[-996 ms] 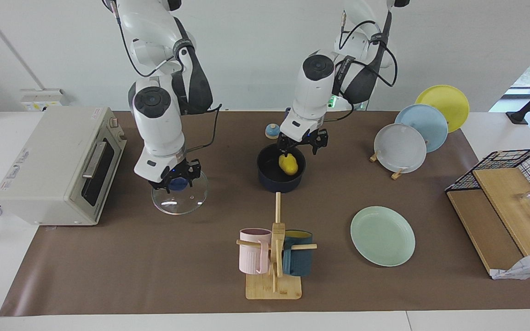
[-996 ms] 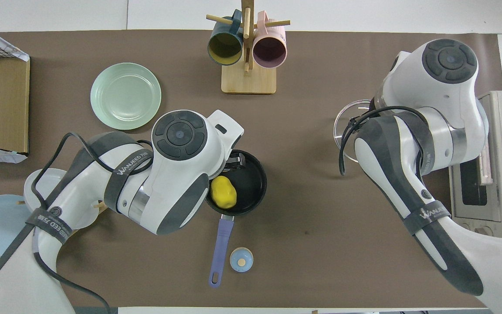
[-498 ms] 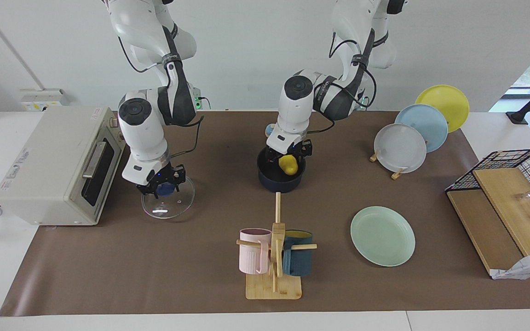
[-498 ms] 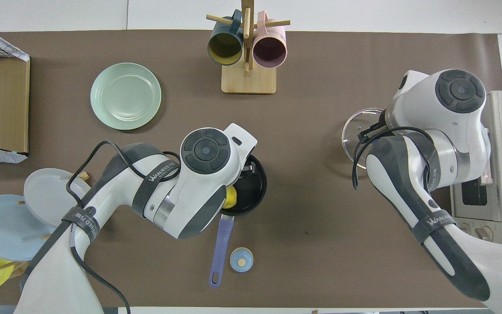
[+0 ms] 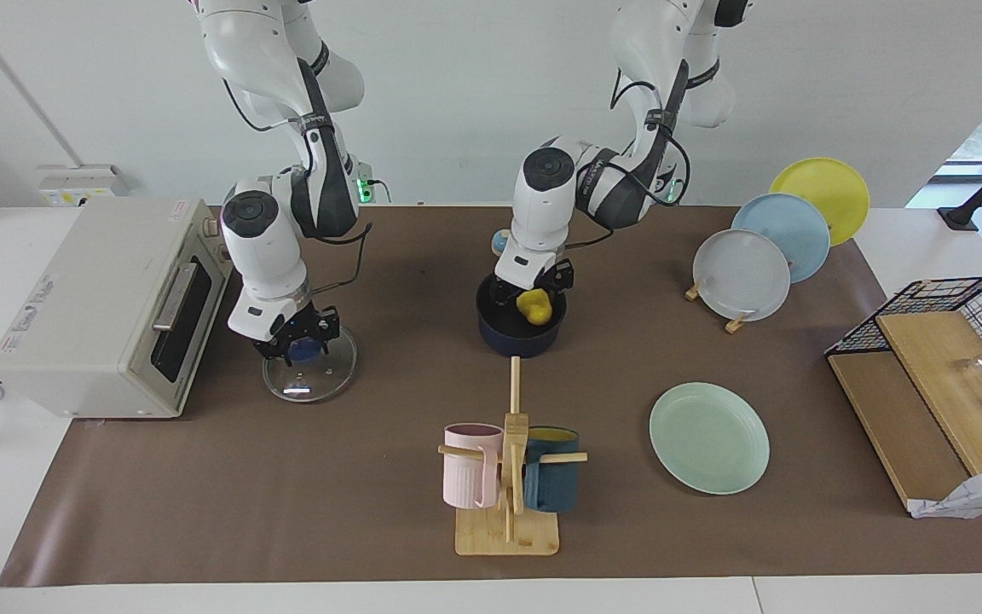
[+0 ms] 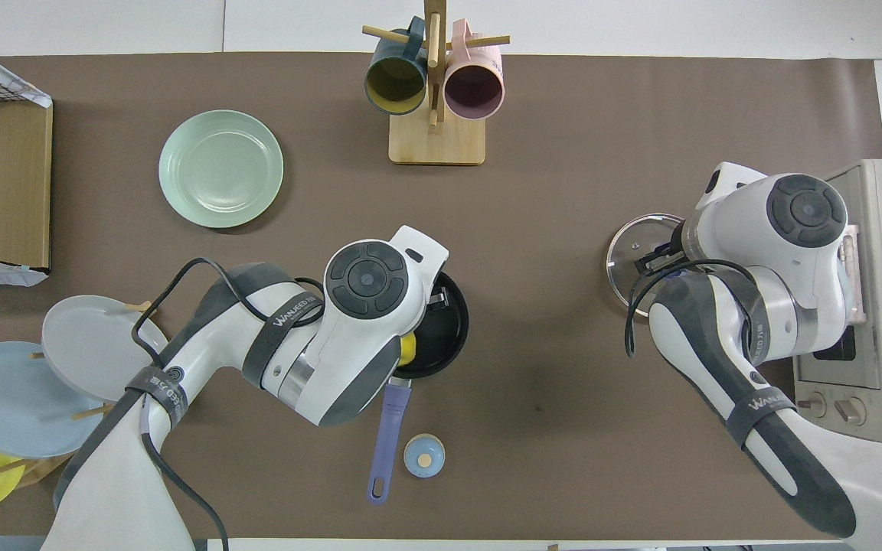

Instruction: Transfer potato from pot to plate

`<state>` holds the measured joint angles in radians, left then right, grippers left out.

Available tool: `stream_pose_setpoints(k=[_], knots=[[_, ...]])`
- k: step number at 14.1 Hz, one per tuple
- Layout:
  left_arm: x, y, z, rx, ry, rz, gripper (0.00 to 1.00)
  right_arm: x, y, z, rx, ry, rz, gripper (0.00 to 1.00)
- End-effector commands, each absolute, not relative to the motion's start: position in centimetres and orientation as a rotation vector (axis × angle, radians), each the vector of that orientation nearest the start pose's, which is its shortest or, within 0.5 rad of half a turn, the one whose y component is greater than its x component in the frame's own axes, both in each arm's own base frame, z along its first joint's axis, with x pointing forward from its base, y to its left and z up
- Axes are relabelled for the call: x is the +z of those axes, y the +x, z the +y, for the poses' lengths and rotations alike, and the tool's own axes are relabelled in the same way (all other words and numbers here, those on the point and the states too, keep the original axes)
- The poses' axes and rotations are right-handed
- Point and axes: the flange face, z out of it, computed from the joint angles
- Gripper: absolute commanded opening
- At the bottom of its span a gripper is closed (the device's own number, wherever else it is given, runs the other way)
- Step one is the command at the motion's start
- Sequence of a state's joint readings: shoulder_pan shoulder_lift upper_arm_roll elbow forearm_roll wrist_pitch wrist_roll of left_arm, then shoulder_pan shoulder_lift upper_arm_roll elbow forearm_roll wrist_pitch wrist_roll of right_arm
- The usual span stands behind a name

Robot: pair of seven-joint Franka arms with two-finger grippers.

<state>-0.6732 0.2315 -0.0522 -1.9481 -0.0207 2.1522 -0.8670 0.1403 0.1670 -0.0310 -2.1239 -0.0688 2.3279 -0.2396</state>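
The yellow potato [image 5: 536,308] lies in the navy pot [image 5: 518,334], whose long blue handle [image 6: 390,428] points toward the robots. My left gripper [image 5: 532,292] is down in the pot, open, with one finger on each side of the potato. In the overhead view the wrist hides all but a sliver of the potato [image 6: 408,349]. The mint-green plate [image 5: 708,437] lies bare, farther from the robots than the pot and toward the left arm's end. My right gripper [image 5: 298,338] is shut on the blue knob of a glass lid [image 5: 310,375], low beside the oven.
A toaster oven [image 5: 107,307] stands at the right arm's end. A wooden mug rack [image 5: 508,477] with a pink and a dark blue mug stands farther out than the pot. Grey, blue and yellow plates stand in a rack [image 5: 742,273]. A wire basket [image 5: 960,307] holds boards.
My left gripper has dropped into the pot and now straddles the potato. The right gripper has carried the glass lid lower and closer to the oven.
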Motion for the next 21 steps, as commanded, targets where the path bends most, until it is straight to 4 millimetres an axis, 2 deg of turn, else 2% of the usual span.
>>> stream_pose_setpoints(k=[1, 3, 5, 7, 11, 12, 16, 19, 21], knots=[[35.7, 43.9, -40.0, 0.037, -3.130, -0.282, 1.00, 33.6, 55.2, 5.7, -0.094, -3.123, -0.645, 0.63], [35.4, 43.7, -40.1, 0.045, -3.124, -0.284, 1.00, 33.3, 55.1, 5.7, -0.114, -3.122, -0.649, 0.65], [35.1, 43.4, -40.2, 0.060, -3.113, -0.283, 1.00, 33.6, 55.3, 5.7, -0.119, -3.123, -0.644, 1.00], [34.9, 43.0, -40.7, 0.061, -3.112, -0.285, 1.00, 35.0, 56.0, 5.8, -0.116, -3.125, -0.641, 1.00], [33.6, 42.4, -41.5, 0.076, -3.098, -0.299, 1.00, 42.6, 58.6, 8.0, -0.053, -3.135, -0.611, 1.00], [33.6, 42.5, -41.5, 0.073, -3.098, -0.318, 1.00, 44.2, 58.8, 8.5, -0.025, -3.134, -0.613, 1.00], [33.6, 42.2, -42.2, 0.047, -3.118, -0.323, 1.00, 51.3, 59.1, 9.1, 0.022, -3.091, -0.444, 1.00], [33.4, 42.2, -42.2, 0.049, -3.115, -0.339, 1.00, 53.7, 58.2, 9.0, 0.020, -3.093, -0.426, 1.00], [33.2, 42.7, -42.6, 0.009, -3.136, -0.428, 1.00, 55.1, 57.3, 8.8, 0.019, -3.094, -0.425, 1.00]])
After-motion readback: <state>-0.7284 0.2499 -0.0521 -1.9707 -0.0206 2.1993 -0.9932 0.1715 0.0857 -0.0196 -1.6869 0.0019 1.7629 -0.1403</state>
